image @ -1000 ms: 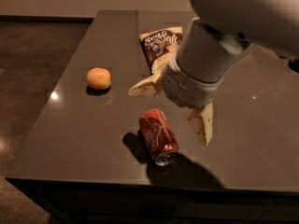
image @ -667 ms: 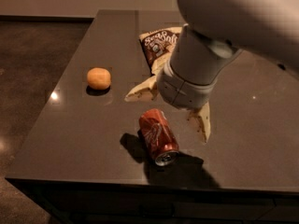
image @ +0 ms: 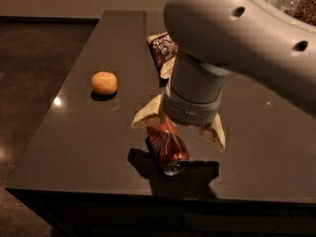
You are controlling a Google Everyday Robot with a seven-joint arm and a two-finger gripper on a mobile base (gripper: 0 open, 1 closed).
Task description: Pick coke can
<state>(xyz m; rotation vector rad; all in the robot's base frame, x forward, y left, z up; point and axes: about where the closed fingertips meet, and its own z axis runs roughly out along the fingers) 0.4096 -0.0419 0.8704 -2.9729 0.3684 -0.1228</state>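
Camera view: coke can (image: 169, 147) lies on its side near the bench (image: 74, 132) front edge, long axis running back-to-front. End effector (image: 178, 133) just above its rear half, spread wide, straddling it.

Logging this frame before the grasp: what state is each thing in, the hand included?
hand: open, fingers either side of the coke can.
coke can: on its side on the table, silver end toward camera.
orange fruit: resting apart, untouched.
chip bag: partly hidden behind the arm.
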